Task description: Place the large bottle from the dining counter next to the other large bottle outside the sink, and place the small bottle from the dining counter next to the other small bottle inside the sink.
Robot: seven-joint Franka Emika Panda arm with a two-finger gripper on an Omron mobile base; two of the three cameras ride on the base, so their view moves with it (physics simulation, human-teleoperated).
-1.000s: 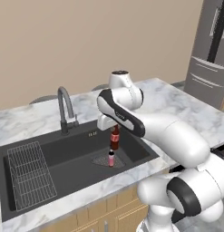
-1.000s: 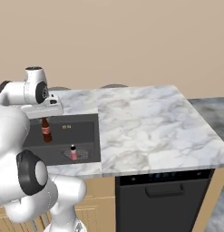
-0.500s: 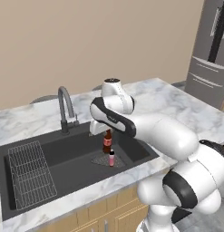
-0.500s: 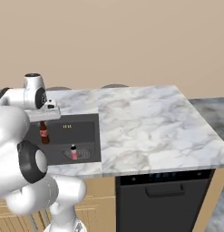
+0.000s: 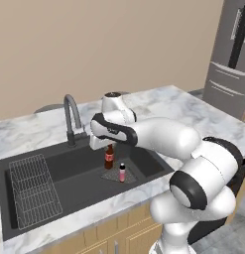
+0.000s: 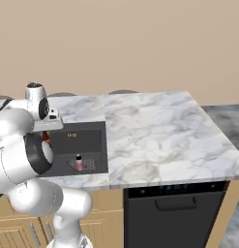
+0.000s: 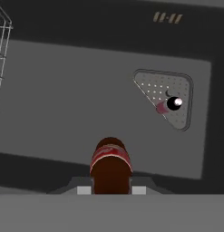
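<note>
While gripped by the hand (image 5: 108, 147), small bottle (image 5: 109, 157), over sink (image 5: 25, 154).

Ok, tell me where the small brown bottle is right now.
The small brown bottle hangs in the shut gripper over the sink, just left of the pink bottle in the left base view.

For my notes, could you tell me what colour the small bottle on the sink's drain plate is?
Pink, best seen in the left base view.

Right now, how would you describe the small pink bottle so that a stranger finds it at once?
Look into the dark sink beside the curved faucet. On its floor lies a pale perforated drain plate, and the pink bottle stands on it. The brown bottle nearby has a red label and hangs in the gripper.
</note>
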